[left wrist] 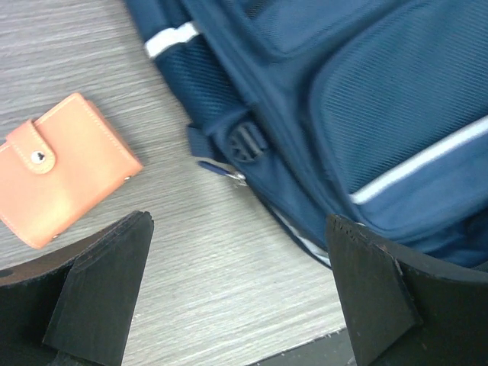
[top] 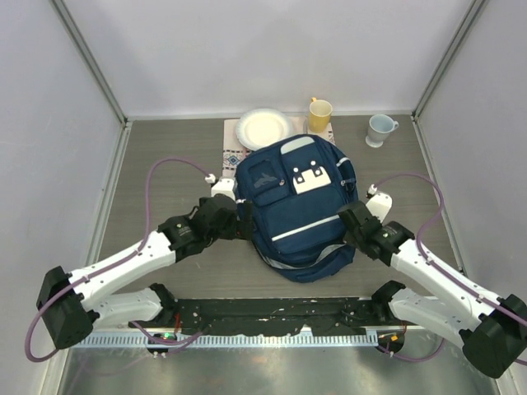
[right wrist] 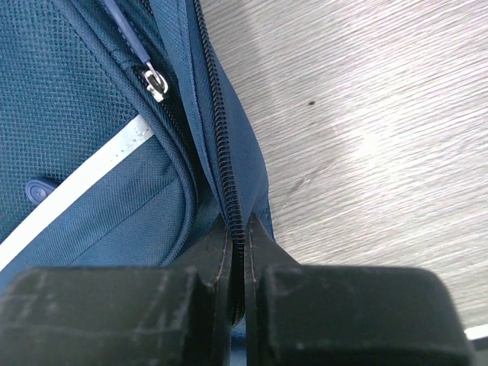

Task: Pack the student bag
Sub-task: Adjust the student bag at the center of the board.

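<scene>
The student bag [top: 295, 206], a navy backpack with thin white stripes and a white buckle patch, lies flat in the middle of the table. My left gripper [top: 236, 224] sits at its left edge. In the left wrist view it [left wrist: 240, 286] stands open over bare table, with the bag [left wrist: 358, 99] just to its right. An orange wallet [left wrist: 61, 171] lies on the table to its left. My right gripper [top: 350, 220] is at the bag's right edge. The right wrist view shows it [right wrist: 241, 238] shut on the bag's black zipper seam [right wrist: 223, 145]. A metal zipper pull [right wrist: 155, 82] lies further along the bag [right wrist: 84, 152].
Behind the bag, a white plate [top: 263, 128] rests on a patterned cloth [top: 233, 155]. A yellow cup [top: 319, 114] stands to its right, and a pale mug [top: 380, 129] at the back right. Grey walls close in the table on three sides.
</scene>
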`<control>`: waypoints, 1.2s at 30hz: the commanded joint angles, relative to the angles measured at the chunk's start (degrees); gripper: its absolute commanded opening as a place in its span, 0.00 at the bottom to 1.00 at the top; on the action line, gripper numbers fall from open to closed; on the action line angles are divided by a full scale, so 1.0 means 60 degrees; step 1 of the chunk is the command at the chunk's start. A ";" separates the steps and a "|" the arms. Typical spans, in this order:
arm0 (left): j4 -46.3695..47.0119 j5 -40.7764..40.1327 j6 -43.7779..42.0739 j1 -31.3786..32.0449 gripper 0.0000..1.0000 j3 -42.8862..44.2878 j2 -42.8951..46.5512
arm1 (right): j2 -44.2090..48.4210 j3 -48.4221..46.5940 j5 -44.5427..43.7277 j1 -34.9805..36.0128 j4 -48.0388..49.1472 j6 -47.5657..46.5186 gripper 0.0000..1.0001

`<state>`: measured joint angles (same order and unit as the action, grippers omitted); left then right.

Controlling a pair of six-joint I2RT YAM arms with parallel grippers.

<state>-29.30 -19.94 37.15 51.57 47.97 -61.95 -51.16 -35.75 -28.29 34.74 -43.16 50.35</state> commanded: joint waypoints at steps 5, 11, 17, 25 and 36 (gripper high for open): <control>0.2670 0.1610 0.0298 -0.2339 1.00 -0.0934 -0.0922 | 0.0118 -0.1103 -0.1834 -0.0209 -0.0117 -0.0086 0.01; 0.3944 0.2225 0.0020 -0.2926 1.00 -0.0319 -0.2680 | 0.0206 -0.0708 -0.0999 -0.0253 0.0219 -0.0158 0.01; 0.4487 0.2649 0.0005 -0.3351 0.95 0.0369 -0.4175 | 0.0352 -0.0356 -0.0382 -0.0253 0.0497 -0.0144 0.01; 0.4751 0.3294 0.0107 -0.3468 0.35 0.0444 -0.5187 | 0.0396 -0.0195 -0.0367 -0.0355 0.0645 -0.0115 0.01; 0.4913 0.3721 0.1527 -0.2520 0.00 -0.1870 -0.2103 | -0.0745 -0.0911 -0.0616 -0.1409 0.1289 -0.1109 0.01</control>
<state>1.52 0.67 41.80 31.51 41.23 -85.21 -53.34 -36.23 -28.01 28.71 -42.44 46.57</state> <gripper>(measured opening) 0.011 0.080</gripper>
